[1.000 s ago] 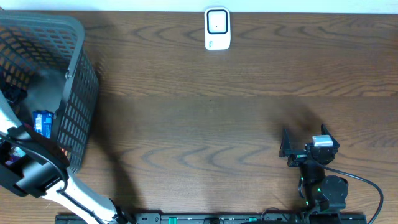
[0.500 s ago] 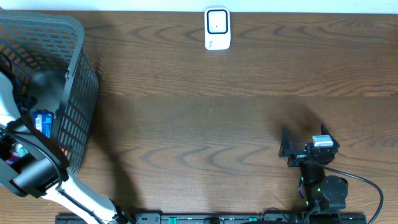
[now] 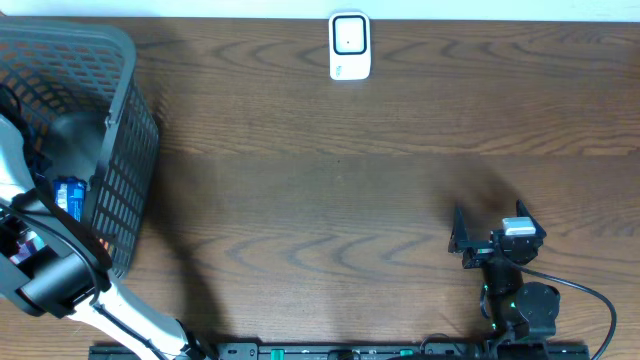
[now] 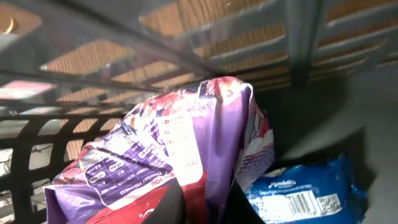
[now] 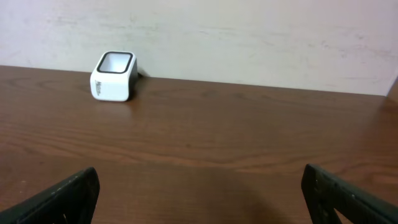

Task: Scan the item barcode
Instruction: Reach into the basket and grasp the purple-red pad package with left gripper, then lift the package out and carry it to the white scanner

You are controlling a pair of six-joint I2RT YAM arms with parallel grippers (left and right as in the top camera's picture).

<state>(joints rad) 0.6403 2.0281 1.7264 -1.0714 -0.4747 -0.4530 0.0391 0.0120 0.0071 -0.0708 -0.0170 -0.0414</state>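
Observation:
Inside the grey basket (image 3: 122, 120) at the table's left, my left gripper (image 4: 208, 202) is shut on a purple and red snack packet (image 4: 186, 137); a fold of it is pinched between the two dark fingers. White label text shows on the packet's face. A blue packet (image 4: 305, 193) with a printed barcode lies just to its right, also visible in the overhead view (image 3: 68, 195). The white barcode scanner (image 3: 349, 46) stands at the table's far edge (image 5: 113, 76). My right gripper (image 5: 199, 193) rests open and empty near the front right (image 3: 487, 225).
The basket's mesh walls (image 4: 186, 56) close in tightly around my left gripper. My left arm (image 3: 60, 270) reaches into the basket from the front left corner. Bare brown tabletop (image 3: 330, 190) lies between basket, scanner and right arm.
My left arm sank a little deeper into the basket, and its gripper went from open to shut on the purple packet. The right arm has not moved.

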